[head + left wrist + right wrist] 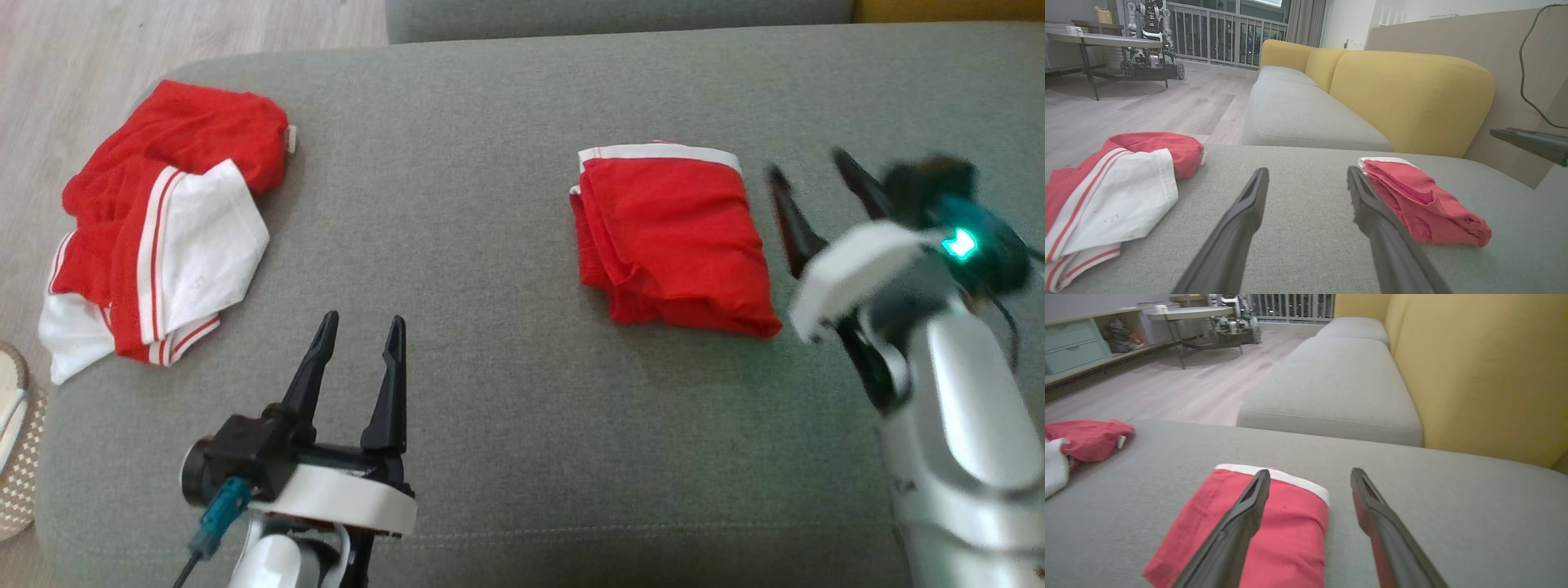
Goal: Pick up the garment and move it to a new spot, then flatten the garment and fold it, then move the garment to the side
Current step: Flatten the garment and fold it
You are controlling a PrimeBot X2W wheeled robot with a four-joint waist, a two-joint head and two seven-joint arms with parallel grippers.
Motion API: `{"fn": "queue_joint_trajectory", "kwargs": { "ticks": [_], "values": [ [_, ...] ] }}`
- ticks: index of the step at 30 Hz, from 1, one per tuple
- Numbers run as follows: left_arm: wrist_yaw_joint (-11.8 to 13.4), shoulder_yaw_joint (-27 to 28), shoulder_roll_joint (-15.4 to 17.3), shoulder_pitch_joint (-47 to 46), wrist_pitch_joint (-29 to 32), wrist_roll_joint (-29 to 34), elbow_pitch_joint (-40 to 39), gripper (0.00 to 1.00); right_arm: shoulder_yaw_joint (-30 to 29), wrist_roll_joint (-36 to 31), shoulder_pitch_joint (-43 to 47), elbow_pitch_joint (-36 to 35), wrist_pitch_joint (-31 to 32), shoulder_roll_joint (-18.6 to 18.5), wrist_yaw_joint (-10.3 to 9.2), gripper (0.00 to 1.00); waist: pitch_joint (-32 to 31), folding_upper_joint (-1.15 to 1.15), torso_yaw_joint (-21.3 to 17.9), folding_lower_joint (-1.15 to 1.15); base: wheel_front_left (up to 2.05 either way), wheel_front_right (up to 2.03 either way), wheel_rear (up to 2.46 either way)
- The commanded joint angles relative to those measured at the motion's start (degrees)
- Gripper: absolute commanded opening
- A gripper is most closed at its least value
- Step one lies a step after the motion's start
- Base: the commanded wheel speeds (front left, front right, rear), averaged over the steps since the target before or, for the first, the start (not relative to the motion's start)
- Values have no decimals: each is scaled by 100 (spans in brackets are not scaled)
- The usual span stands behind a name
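Note:
The garment (673, 237), red with a white band along its far edge, lies folded into a compact block on the grey cushion (506, 367), right of centre. It also lies low and left in the right wrist view as the garment (1290, 535), and at the right in the left wrist view as the garment (1421, 204). My right gripper (807, 175) hangs just right of it, blurred, fingers spread and holding nothing. My left gripper (361, 328) stands open near the front edge, well left of the garment.
A second red and white garment (163, 224) lies crumpled at the cushion's left end. Beyond the left edge is wooden floor with a slipper (12, 425). A yellow sofa back (1408, 98) rises behind the cushions.

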Motion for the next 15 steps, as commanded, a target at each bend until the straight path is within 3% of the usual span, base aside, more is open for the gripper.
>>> {"fn": "queue_joint_trajectory", "kwargs": {
  "ticks": [1,8,15],
  "values": [
    [27,205,-9,-102,-30,36,-212,100,-40,-46,45,-219,-98,97,-2,100,-26,0,-23,0,0,0,0],
    [-2,193,-9,-88,-30,66,-199,100,-40,-184,299,224,-414,97,-2,100,-33,0,70,0,0,0,0],
    [-11,35,-9,-168,-30,46,-116,100,468,-602,-344,1582,-953,97,-2,99,19,0,434,0,0,0,0]
  ]
}}
